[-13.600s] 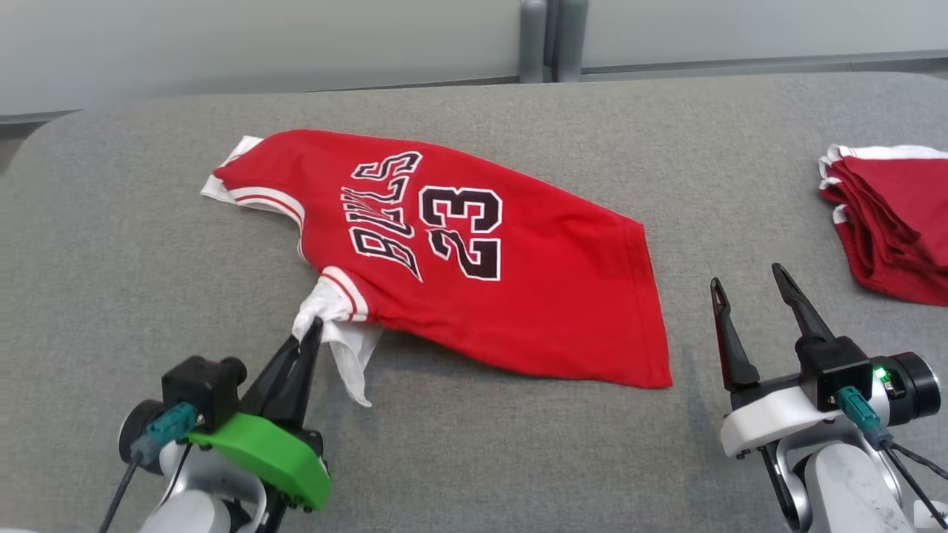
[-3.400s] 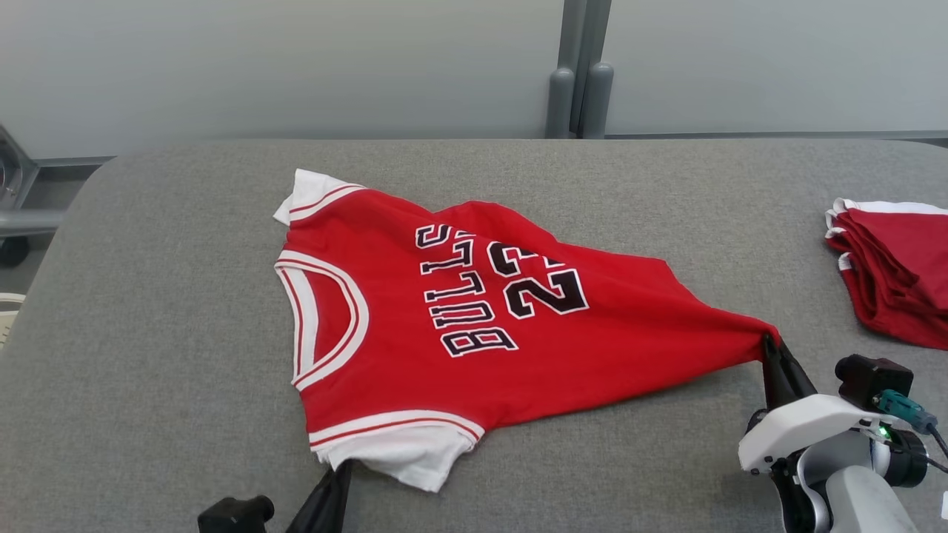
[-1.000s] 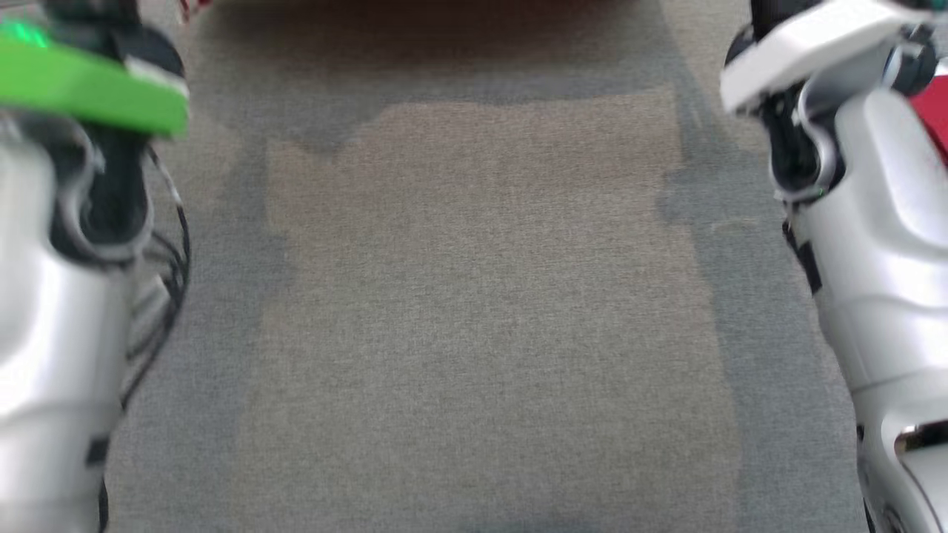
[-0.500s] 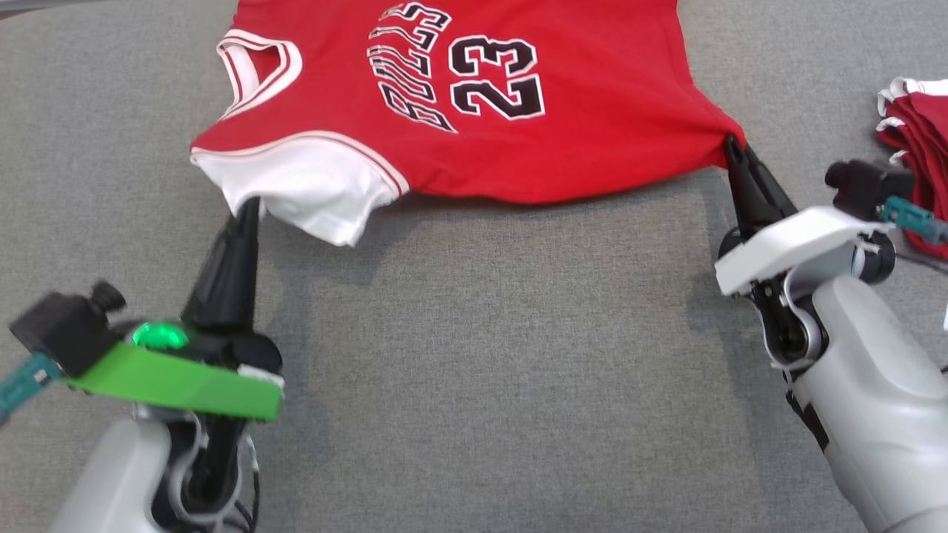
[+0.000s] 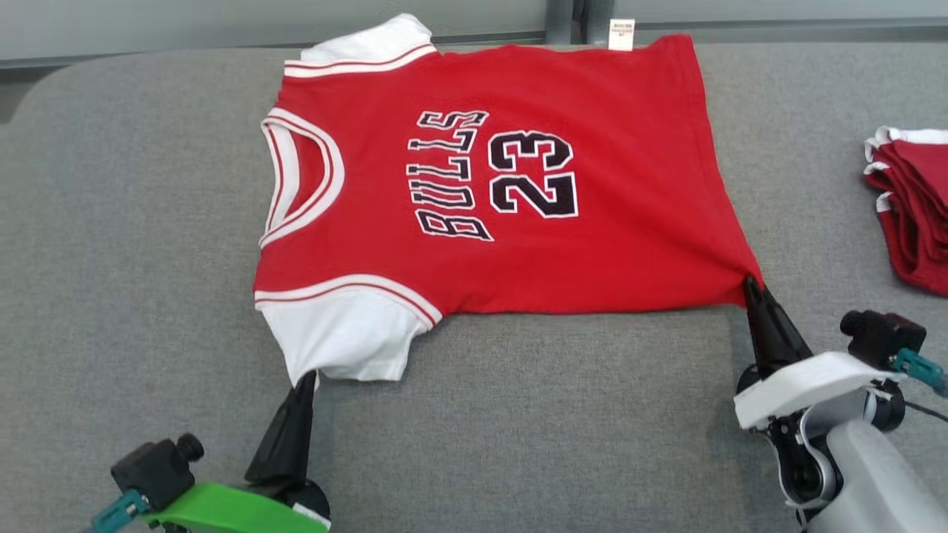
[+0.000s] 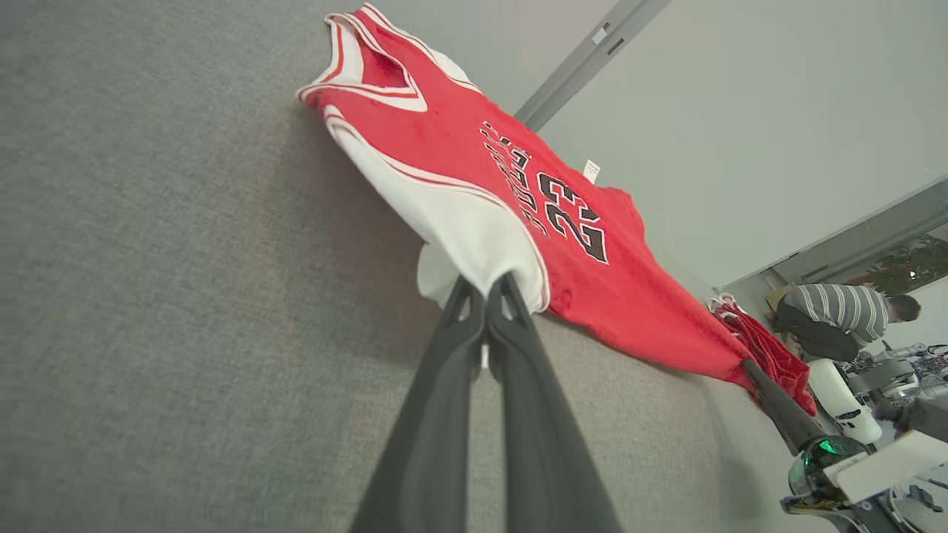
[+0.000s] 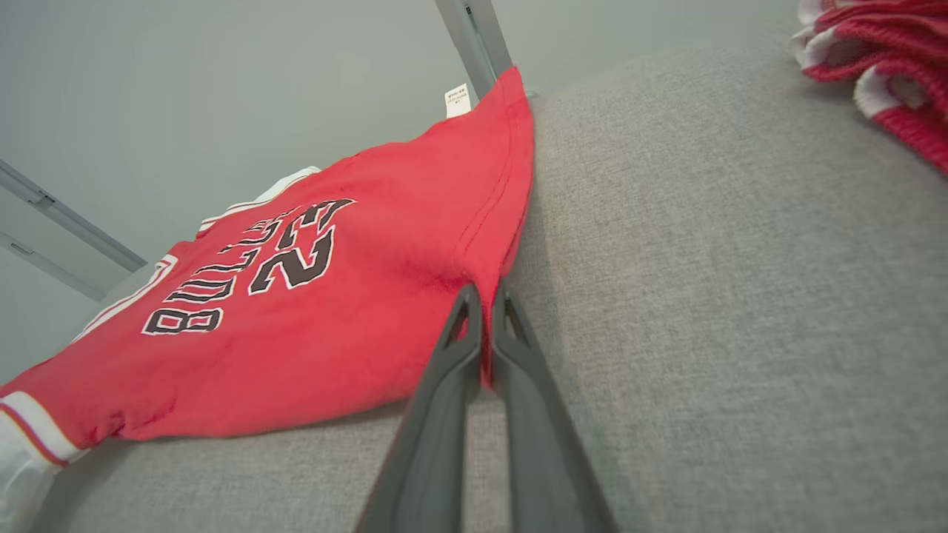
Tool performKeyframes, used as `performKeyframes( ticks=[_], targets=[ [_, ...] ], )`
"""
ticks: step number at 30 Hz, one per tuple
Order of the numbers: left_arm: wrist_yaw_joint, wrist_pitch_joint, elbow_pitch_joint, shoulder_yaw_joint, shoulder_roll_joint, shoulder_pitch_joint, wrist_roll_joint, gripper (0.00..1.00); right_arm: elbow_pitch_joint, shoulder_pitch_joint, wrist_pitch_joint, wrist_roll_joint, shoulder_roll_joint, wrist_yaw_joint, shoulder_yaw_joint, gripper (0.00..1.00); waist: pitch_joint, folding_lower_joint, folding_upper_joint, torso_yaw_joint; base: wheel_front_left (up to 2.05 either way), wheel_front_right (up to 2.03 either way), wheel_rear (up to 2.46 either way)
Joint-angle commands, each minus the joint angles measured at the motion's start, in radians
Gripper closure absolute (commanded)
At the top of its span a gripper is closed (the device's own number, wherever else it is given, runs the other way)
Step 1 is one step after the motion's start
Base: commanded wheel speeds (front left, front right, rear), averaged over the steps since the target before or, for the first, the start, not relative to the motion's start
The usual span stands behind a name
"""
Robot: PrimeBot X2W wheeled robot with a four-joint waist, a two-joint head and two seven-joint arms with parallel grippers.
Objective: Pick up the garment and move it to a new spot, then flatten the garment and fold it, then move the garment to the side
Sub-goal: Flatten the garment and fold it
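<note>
we're flattening now: jersey (image 5: 474, 185) lies spread on the grey worktop (image 5: 555, 429), left jaws clamped on its white sleeve (image 5: 341, 340), right jaws clamped on a hem corner (image 5: 733, 285), so next we'd release and fold.

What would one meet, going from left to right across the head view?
Left gripper → BULLS lettering → number 23 → right gripper → stack of red garments. Both grippers pinch the jersey, which spans too widely to place.
</note>
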State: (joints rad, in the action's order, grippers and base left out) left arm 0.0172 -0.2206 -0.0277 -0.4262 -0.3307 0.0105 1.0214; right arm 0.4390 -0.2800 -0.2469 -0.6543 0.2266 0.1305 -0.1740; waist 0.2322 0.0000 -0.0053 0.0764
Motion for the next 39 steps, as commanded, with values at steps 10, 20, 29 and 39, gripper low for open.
performKeyframes(
  ticks=[10,20,29,39],
  targets=[
    [-0.004,-0.02,0.025,-0.015,0.008,0.184,0.03,1.0,-0.118,0.225,0.059,0.057,-0.057,0.0,0.099,1.0,-0.133,0.0,0.0053,0.003,0.0,0.0,0.0],
    [-0.012,-0.024,-0.022,0.001,-0.021,0.288,0.058,1.0,-0.25,0.374,0.135,0.096,-0.099,0.0,0.149,1.0,-0.17,0.0,0.0053,-0.008,0.0,0.0,0.0],
    [-0.013,-0.027,-0.02,0.004,-0.009,0.324,0.082,1.0,-0.297,0.455,0.209,0.085,-0.143,0.0,0.171,1.0,-0.2,0.0,0.0053,-0.038,0.0,0.0,0.0],
    [0.011,-0.028,-0.002,0.015,0.004,0.282,0.09,1.0,-0.262,0.425,0.27,0.055,-0.162,0.0,0.184,1.0,-0.203,0.0,0.0053,-0.041,0.0,0.0,0.0]
  ],
)
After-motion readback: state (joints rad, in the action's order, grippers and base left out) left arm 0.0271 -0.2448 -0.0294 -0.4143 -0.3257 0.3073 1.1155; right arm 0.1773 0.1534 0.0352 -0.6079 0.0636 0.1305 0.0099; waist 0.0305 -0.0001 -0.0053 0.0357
